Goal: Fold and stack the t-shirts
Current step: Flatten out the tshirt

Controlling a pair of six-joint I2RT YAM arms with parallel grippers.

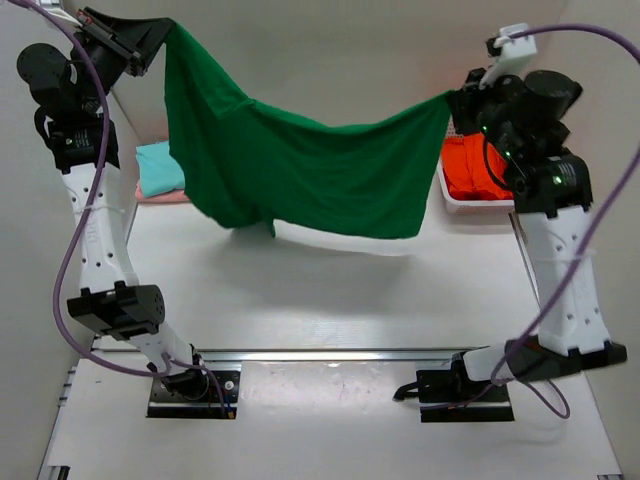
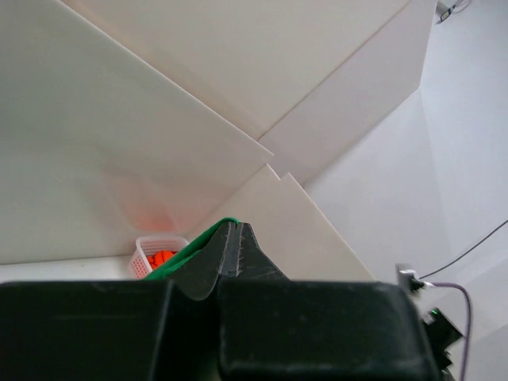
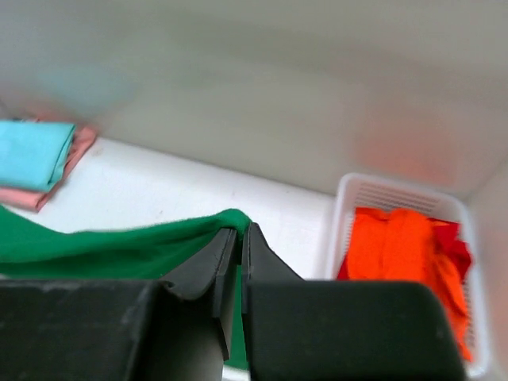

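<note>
At upper left the left gripper (image 1: 160, 40) and at upper right the right gripper (image 1: 457, 100) each pinch an edge of the dark green t-shirt (image 1: 300, 170), which sags between them above the desk (image 1: 330, 300).

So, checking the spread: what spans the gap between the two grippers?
The dark green t-shirt, pinched by the left gripper and right gripper, sagging above the table; top view shows it.

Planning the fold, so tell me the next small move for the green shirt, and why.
The left end effector and right end effector each pinch an edge of the dark green t-shirt, which hangs sagging between them above the table; probably lower both together to lay it flat.
</note>
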